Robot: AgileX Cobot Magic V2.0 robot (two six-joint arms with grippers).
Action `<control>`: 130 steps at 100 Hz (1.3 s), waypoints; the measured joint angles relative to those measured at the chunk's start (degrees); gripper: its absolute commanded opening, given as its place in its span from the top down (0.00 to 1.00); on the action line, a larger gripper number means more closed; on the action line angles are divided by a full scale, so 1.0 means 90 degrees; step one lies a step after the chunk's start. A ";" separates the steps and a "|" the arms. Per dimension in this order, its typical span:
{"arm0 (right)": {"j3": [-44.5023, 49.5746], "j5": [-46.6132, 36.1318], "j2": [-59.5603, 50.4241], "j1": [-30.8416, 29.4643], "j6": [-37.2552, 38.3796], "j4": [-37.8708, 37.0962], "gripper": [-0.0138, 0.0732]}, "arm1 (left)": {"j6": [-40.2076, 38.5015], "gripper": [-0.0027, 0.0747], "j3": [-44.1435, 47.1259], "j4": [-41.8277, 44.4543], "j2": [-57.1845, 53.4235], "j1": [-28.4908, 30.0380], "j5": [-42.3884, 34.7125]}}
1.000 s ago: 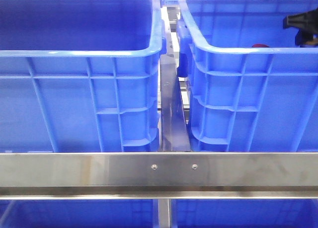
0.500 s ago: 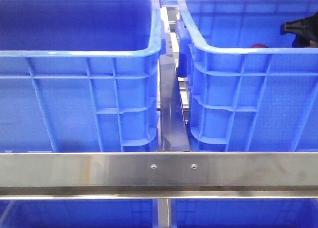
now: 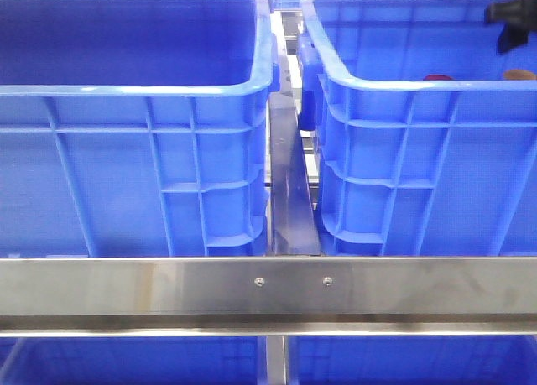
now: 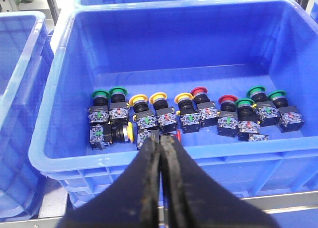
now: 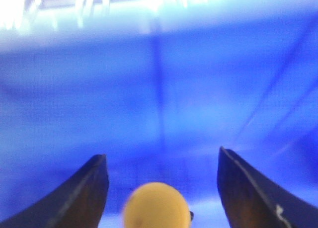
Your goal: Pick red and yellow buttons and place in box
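The right end effector (image 5: 161,188) is wide open and holds nothing. A yellow button (image 5: 156,206) sits just under it, between the two dark fingers, and it looks like it is lying in the box (image 3: 394,142). In the front view the same yellow cap (image 3: 519,74) peeks over the near rim of the box, and a red button (image 3: 438,77) peeks over beside it. So both seem to be inside the box now (only their tops show, so I can't be fully sure). The right end effector (image 3: 512,20) hangs above them at the far right edge of that view.

The left end effector (image 4: 160,153) is squeezed shut, finger against finger, with nothing in it. It hovers near the front wall of another bin (image 4: 54,104) that is full of push buttons (image 4: 198,114) with red, yellow and green caps. If more red and yellow ones must go over, that work is still left.

The box is bright blue plastic, with ribs on the outside and a thick round rim. The yellow cap is smooth and round like a little dome. The wrist picture is blurry, so small marks are hard to read. The buttons in the bin have black blocky bodies under shiny round caps. A gray metal rail (image 3: 268,288) runs across the front, smooth with two tiny screws.
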 measured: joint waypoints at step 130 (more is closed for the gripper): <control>0.4910 0.0714 -0.7808 0.0000 -0.0010 0.0047 0.56 | 0.0000 0.99 0.0000 0.0000 0.0000 0.0000 0.0000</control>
